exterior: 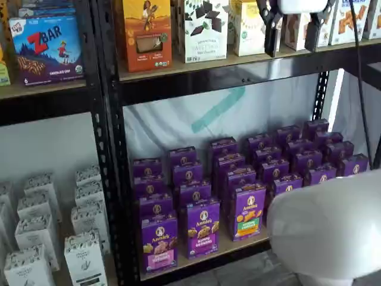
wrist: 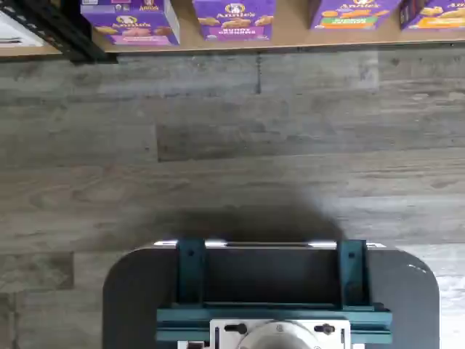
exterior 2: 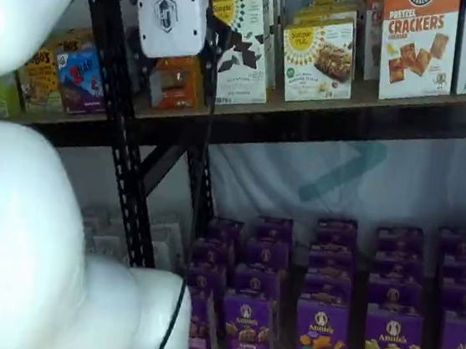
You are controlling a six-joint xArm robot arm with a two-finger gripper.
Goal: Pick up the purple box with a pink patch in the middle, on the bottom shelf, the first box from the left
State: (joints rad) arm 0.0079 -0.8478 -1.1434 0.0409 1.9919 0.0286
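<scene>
standing on the bottom shelf [exterior: 238, 245], purple box [exterior: 159, 243] reading "annie's", pincer [exterior: 293, 27] spread, holding nothing

The floor and the bottom shelf [wrist: 290, 40] edge are seen from above in the wrist view. In both shelf views the purple rows [exterior: 238, 179] are faced from the front, one obliquely.

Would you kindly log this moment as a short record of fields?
target: purple box with pink band, upright at the front left of the bottom shelf
right-hand neighbour: all-purple Bunny Grahams box
end effector: up at the higher shelf's level, well above the target, fingers apart, holding nothing
contact with target: none
floor: grey wood planks
</scene>
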